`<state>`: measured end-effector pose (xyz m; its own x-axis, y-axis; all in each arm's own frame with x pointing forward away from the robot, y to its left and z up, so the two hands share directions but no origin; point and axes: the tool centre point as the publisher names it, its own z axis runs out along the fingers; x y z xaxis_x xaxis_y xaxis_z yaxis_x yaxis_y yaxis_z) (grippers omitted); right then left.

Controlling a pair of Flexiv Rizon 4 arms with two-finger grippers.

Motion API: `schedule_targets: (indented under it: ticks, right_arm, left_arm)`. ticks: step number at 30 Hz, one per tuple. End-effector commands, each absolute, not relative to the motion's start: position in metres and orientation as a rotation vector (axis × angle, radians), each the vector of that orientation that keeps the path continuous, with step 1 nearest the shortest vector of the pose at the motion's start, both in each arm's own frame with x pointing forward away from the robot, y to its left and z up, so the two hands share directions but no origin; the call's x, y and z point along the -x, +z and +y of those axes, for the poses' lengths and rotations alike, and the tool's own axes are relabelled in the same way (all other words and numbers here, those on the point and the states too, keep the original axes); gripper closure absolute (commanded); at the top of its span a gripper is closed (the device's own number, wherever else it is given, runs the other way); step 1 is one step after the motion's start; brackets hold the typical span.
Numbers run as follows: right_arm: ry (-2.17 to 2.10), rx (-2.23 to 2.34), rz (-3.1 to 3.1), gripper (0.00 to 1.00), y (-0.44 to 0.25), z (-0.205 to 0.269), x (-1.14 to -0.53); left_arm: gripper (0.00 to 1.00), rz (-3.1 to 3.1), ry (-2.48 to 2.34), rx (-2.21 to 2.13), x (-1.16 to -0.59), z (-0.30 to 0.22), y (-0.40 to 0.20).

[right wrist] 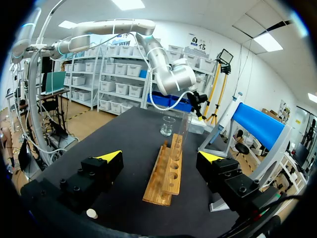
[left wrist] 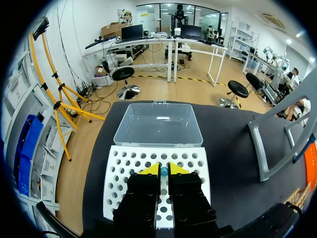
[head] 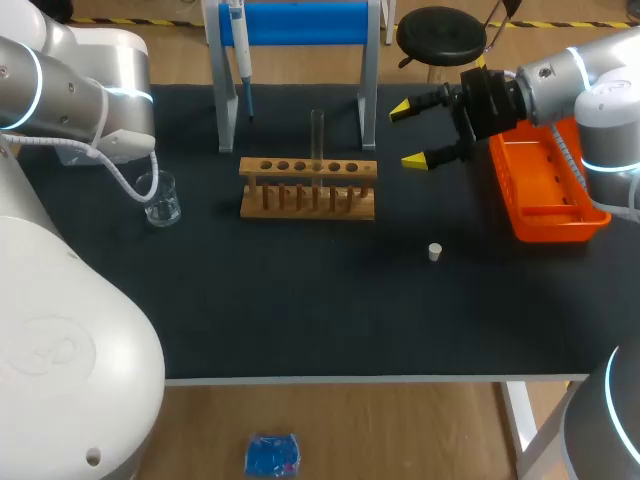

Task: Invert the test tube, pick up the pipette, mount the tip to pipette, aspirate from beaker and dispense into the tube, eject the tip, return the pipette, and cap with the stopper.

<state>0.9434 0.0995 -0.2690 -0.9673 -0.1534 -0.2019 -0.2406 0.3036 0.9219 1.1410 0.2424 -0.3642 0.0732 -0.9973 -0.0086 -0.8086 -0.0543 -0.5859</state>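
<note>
Lab: a wet-chem bench setup run by robots. Evidence: wooden rack [head: 308,187] w/ a glass test tube [head: 317,135] upright in it, glass beaker [head: 161,199], pipette [head: 240,50] hanging on a blue-barred stand [head: 295,22], white tip box [left wrist: 124,173] w/ rows of holes & a clear lid [left wrist: 158,124], small white stopper [head: 435,252], orange tray [head: 545,190]. All on a black-matted surface [head: 300,310]. Two white robot arms, left arm [head: 70,90] & right arm [head: 580,80], come in over it from either side.

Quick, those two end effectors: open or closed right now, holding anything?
Left end effector: closed above the tip box; a small blue thing shows between its tips, gripped or not I cannot tell.
Right end effector: open, holding nothing.
</note>
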Motion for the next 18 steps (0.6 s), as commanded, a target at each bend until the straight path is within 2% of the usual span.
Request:
schedule_targets:
  ticks: [1,18]
  right_arm:
    - [1.769,0.376,2.475,0.0,-0.2687,0.0992,-0.9432]
    - [1.769,0.376,2.475,0.0,-0.2687,0.0992,-0.9432]
  left_arm:
    - [1.0,1.795,-0.555,1.926,-1.1453,0.2425,-0.3664]
    - [1.0,1.784,-0.554,1.922,-1.143,0.2433,-0.3615]
